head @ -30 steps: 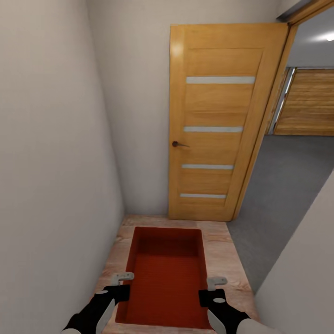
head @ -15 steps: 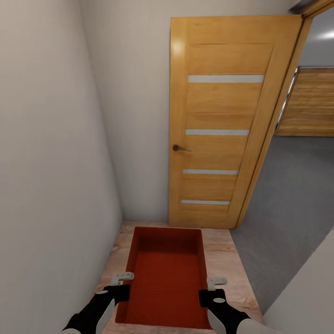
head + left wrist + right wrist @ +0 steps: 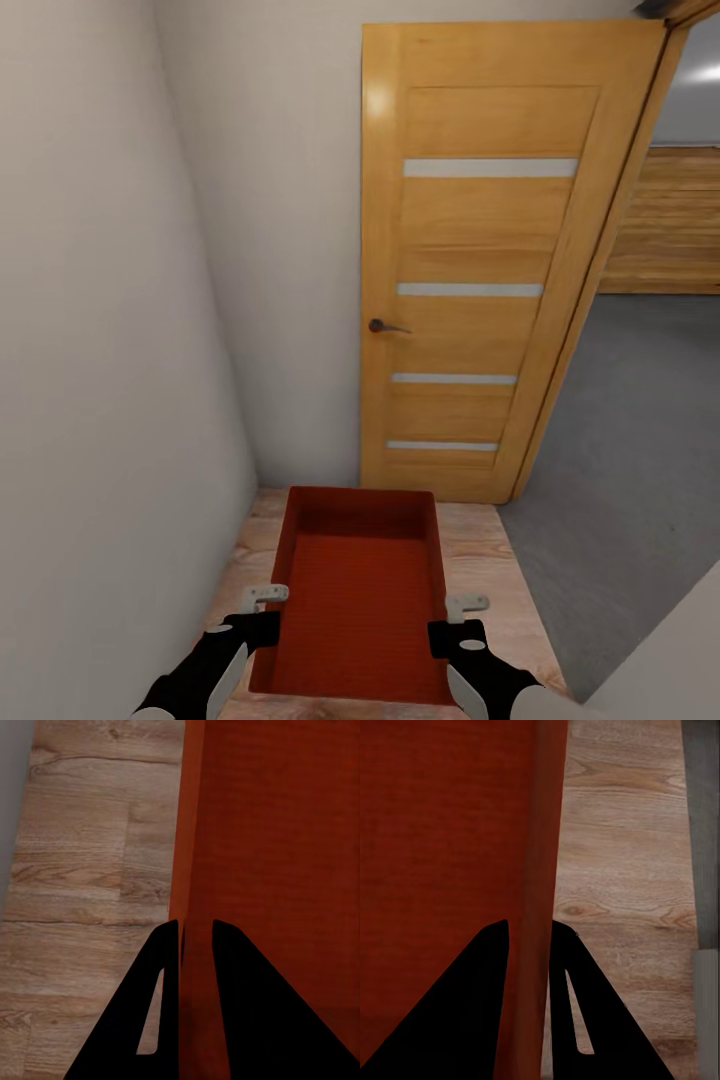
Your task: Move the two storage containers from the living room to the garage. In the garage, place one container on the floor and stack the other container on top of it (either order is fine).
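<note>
No lettering or brand mark to read anywhere here, so straight to the action. One orange-red storage container [image 3: 362, 600] rides out in front of the robot, held level between both arms above the light wood-plank flooring [image 3: 490, 590], long side pointing ahead toward the wall. The left gripper [image 3: 262, 612] pinches the container's left wall near the robot's end, and the left wrist view confirms it: the two black fingers [image 3: 247, 1012] sit one on each side of the thin orange-red wall [image 3: 196, 870], clamped on it, ribbed bottom on one side, planks on the other. The right gripper [image 3: 462, 620] mirrors that on the right wall, and in the right wrist view its fingers [image 3: 472, 1012] straddle the wall [image 3: 544, 855] just as tightly.

Ahead stands a wood-panelled door [image 3: 480, 270], swung open flat against the cream wall [image 3: 280, 250], with four pale horizontal strips and a dark handle [image 3: 385, 326]. To the right of it, the opening shows the garage's dark grey concrete floor [image 3: 620, 440], beginning right where the planks end, and a wooden slatted panel [image 3: 675, 220] on its far side. A plain wall [image 3: 90, 350] runs close along the robot's left.
</note>
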